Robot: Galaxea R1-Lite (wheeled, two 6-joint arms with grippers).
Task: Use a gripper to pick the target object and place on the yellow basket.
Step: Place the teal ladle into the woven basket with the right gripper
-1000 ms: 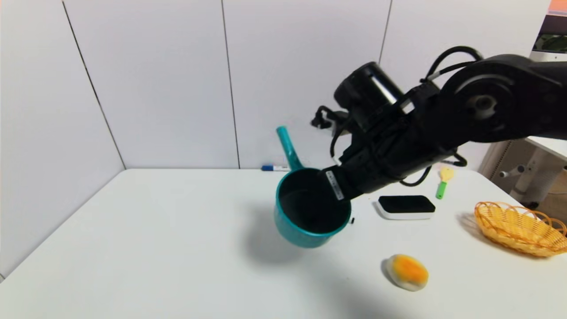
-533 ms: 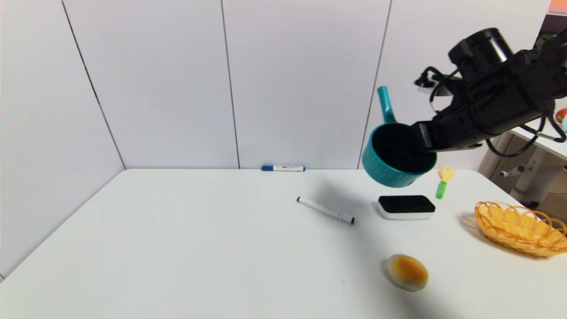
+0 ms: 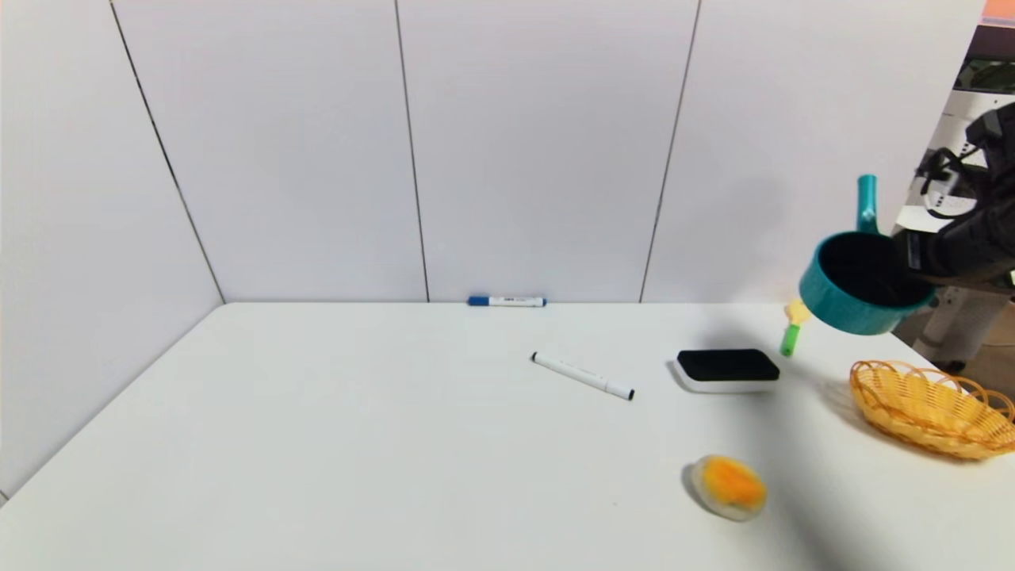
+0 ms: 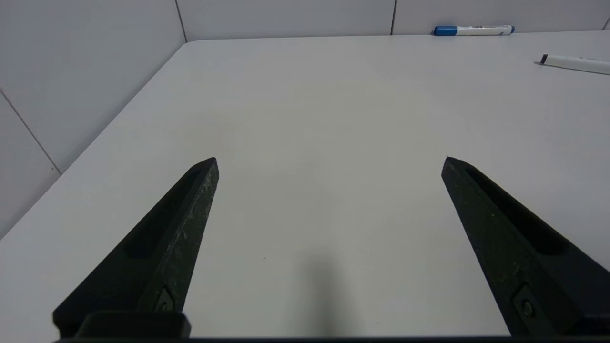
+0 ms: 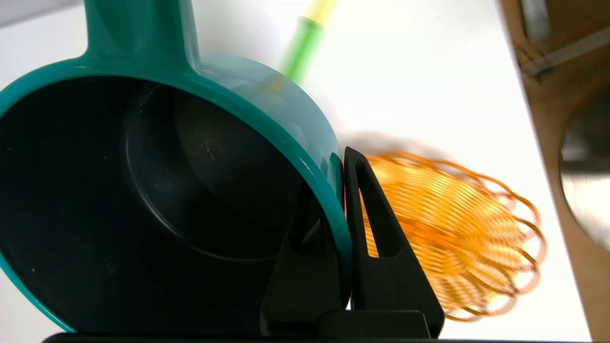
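Note:
The teal saucepan (image 3: 860,289) with its black inside hangs in the air at the far right, handle pointing up, tilted toward me. My right gripper (image 3: 920,258) is shut on its rim, one finger inside and one outside (image 5: 376,228). The saucepan (image 5: 157,181) fills about the left half of the right wrist view. The yellow basket (image 3: 932,408) lies on the table below and a little right of the pan, and the basket (image 5: 457,233) shows just past the gripper (image 5: 336,190). My left gripper (image 4: 329,162) stays open over bare table, holding nothing.
On the white table (image 3: 357,444) lie an orange-and-cream bun (image 3: 728,486), a black eraser (image 3: 728,369), a white marker (image 3: 583,376), a blue-capped marker (image 3: 506,300) by the wall and a green-and-yellow toy (image 3: 791,331). The table's right edge runs beside the basket.
My right arm has swung the saucepan from the table's middle up and to the right, ending above the basket's near side. The white marker came into sight.

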